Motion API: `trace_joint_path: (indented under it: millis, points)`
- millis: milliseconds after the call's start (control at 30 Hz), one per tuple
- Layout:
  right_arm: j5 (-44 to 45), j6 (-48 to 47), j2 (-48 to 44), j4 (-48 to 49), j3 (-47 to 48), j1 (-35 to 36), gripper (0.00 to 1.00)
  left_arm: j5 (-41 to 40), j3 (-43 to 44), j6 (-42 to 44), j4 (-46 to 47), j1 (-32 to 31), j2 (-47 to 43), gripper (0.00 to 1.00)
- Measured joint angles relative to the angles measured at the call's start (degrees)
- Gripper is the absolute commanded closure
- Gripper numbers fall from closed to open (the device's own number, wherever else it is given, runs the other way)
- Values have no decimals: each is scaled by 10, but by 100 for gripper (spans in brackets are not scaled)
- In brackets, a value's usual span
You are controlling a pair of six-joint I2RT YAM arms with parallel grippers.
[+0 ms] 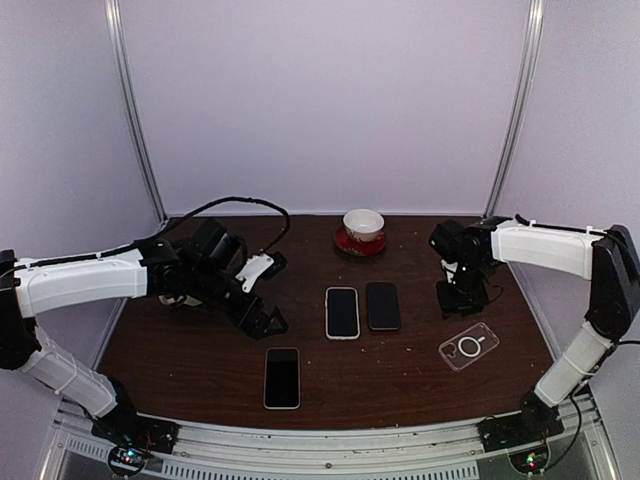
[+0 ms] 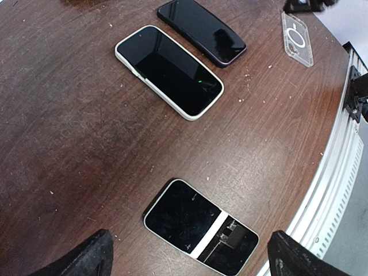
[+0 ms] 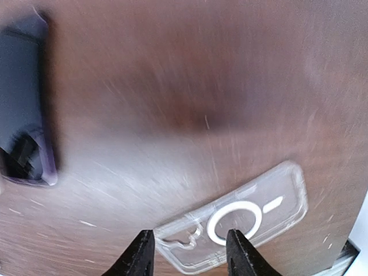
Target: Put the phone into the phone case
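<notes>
Brown table (image 1: 200, 360), near phone (image 1: 282, 377), middle phone (image 1: 342, 312), dark phone (image 1: 383, 306), clear case (image 1: 468, 346), saucer (image 1: 350, 248)

White cup (image 1: 363, 222) on red saucer (image 1: 342, 242)

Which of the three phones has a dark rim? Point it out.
The rightmost phone, nearest the clear case. The middle phone and the near phone both have pale rims.

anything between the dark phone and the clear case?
Nothing. Only bare tabletop separates the dark phone and the clear case. The right wrist view shows it best, and the top view agrees.
</notes>
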Motion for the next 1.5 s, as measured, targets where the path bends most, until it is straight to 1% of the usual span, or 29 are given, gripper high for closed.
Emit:
trace_joint_path:
  millis: [33, 100, 167, 333, 433, 467, 533, 600, 667, 700, 733, 767, 900, 1067, 1133, 1233, 1333, 1500]
  points:
    - [-5, 1, -1, 1, -23, 0, 45, 0, 0, 0, 0, 0, 0, 2]
    - [-27, 9, -9, 0, -72, 7, 37, 0, 0, 0, 0, 0, 0, 3]
    - [-42, 14, -27, -2, -107, 18, 34, 0, 0, 0, 0, 0, 0, 2]
    - [-62, 11, -81, 14, -145, 33, 34, 13, 0, 0, 0, 0, 0, 3]
    - [-71, 7, -57, 33, -147, 33, 38, 16, 0, 0, 0, 0, 0, 2]
    - [-73, 5, -42, 39, -147, 34, 41, 16, 0, 0, 0, 0, 0, 3]
    - [-77, 0, -9, 50, -147, 36, 52, 16, 0, 0, 0, 0, 0, 2]
    - [-80, -5, 21, 56, -146, 39, 68, 17, 0, 0, 0, 0, 1, 2]
    - [-76, -8, 25, 53, -141, 42, 87, 17, 0, 1, 0, 0, 1, 3]
    - [-80, -3, 25, 58, -141, 45, 95, 17, 0, 1, 0, 0, 2, 3]
    - [-80, -2, 27, 64, -142, 49, 99, 17, 0, 1, 0, 0, 2, 2]
    - [-76, 0, 26, 68, -141, 54, 100, 17, 0, 1, 0, 0, 2, 2]
    - [-83, 40, 14, 78, -141, 87, 100, 19, 0, 1, 0, 0, 2, 2]
    - [-105, 140, -42, 142, -165, 156, 100, 19, 0, 2, -1, 0, 2, 2]
    - [-96, 207, -72, 181, -180, 195, 100, 19, 0, 2, -2, 0, 2, 2]
    - [-56, 328, -95, 247, -194, 272, 100, 19, 0, 3, -3, 0, 2, 3]
    - [-30, 433, -65, 309, -182, 318, 100, 18, 0, 4, -6, 1, 2, 2]
    - [6, 563, 61, 379, -111, 344, 100, 14, 0, 5, -8, 1, 2, 2]
